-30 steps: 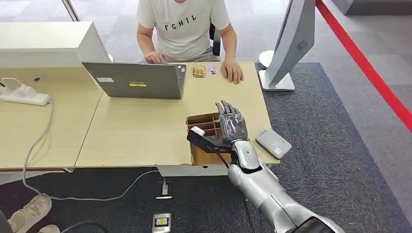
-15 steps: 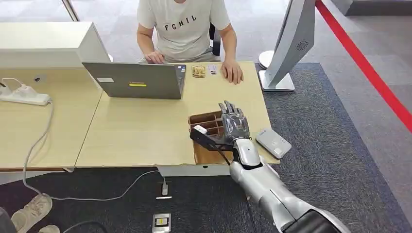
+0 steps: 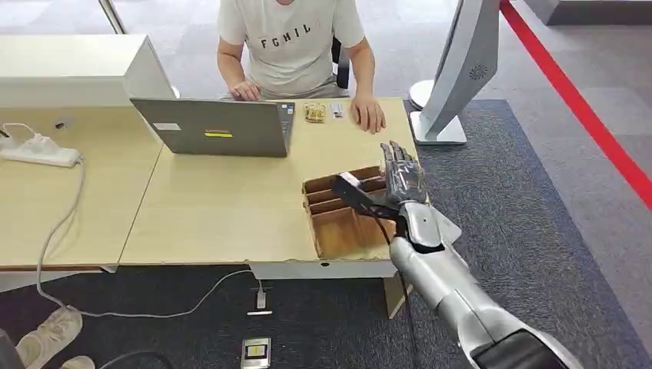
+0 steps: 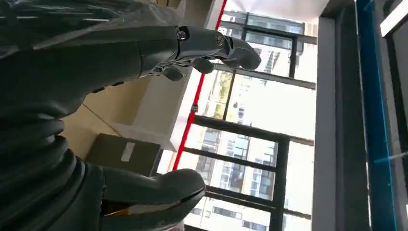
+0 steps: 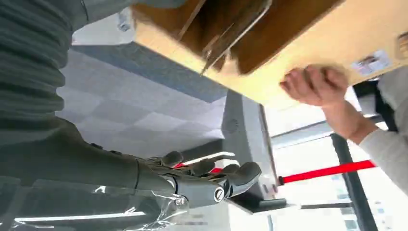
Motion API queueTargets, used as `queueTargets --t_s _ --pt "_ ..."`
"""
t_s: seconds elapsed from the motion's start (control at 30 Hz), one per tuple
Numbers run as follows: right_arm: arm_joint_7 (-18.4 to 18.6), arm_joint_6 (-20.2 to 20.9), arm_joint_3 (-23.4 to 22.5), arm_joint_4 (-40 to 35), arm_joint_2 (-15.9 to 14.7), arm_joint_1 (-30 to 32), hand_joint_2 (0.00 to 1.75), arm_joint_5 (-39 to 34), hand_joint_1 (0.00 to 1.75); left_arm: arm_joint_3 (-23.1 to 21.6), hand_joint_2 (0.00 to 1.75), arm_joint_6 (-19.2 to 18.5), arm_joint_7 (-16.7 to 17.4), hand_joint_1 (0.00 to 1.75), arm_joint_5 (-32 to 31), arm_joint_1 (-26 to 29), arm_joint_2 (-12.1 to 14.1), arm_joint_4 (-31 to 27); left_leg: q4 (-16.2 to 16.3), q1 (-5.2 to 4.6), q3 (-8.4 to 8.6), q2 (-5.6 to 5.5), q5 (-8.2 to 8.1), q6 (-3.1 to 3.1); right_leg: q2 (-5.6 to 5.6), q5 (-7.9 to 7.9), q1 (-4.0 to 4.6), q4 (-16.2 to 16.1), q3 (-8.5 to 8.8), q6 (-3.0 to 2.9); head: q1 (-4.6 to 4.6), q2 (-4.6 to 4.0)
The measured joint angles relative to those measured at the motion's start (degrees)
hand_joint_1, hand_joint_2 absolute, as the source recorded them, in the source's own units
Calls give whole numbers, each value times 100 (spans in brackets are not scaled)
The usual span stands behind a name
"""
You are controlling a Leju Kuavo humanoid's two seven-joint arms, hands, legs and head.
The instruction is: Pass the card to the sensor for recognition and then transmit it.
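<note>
My right hand (image 3: 401, 183) hovers over the right end of the wooden table (image 3: 223, 207), fingers stretched toward the far side. It holds nothing, and its dark wrist camera with a pale tip juts out over the brown cardboard divider box (image 3: 346, 223). In the right wrist view an edge of the box (image 5: 232, 32) is a thin blurred strip, and the fingers (image 5: 207, 183) are spread. The white sensor is partly hidden under my wrist. My left hand (image 4: 144, 120) hangs off the table, fingers apart and holding nothing.
A person sits across the table, one hand (image 3: 370, 115) flat near the far edge beside small items (image 3: 314, 112). A grey laptop (image 3: 215, 127) stands at the far middle, a white power strip (image 3: 38, 150) at the left. A white upright stand (image 3: 454, 77) is on the carpet to the right.
My right hand has moved a little to the right and farther from me. It now partly covers the white sensor.
</note>
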Motion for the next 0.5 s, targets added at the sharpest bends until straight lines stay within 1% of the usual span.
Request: queueTargets --t_s 0.1,0.23,0.27,0.4,0.5 --pt "39 98 -164 -496 -289 162 175 -101 0 28 175 0 0 0 211 -19 136 -4 0 0 0 3 -1 0 7 1 0 0 -2 0 0 0" --pt "146 214 -293 -964 -551 317 175 -77 0 48 175 0 0 0 338 -34 258 -18 0 0 -1 2 -1 0 6 0 0 0 -2 0 0 0" --pt "175 232 -311 -1055 -604 354 175 -44 5 57 175 0 0 0 351 -35 284 -26 -1 0 -2 2 -1 0 6 0 0 0 -1 0 0 0" --pt "216 260 -363 -1247 -737 421 175 61 5 79 175 0 0 0 366 -61 352 -52 -1 0 -2 3 -1 0 6 0 0 1 -2 0 0 0" --pt "87 245 -356 -1255 -754 426 175 89 5 87 175 0 0 0 347 -71 387 -79 -2 0 -3 2 -1 0 6 0 0 2 -2 0 0 0"
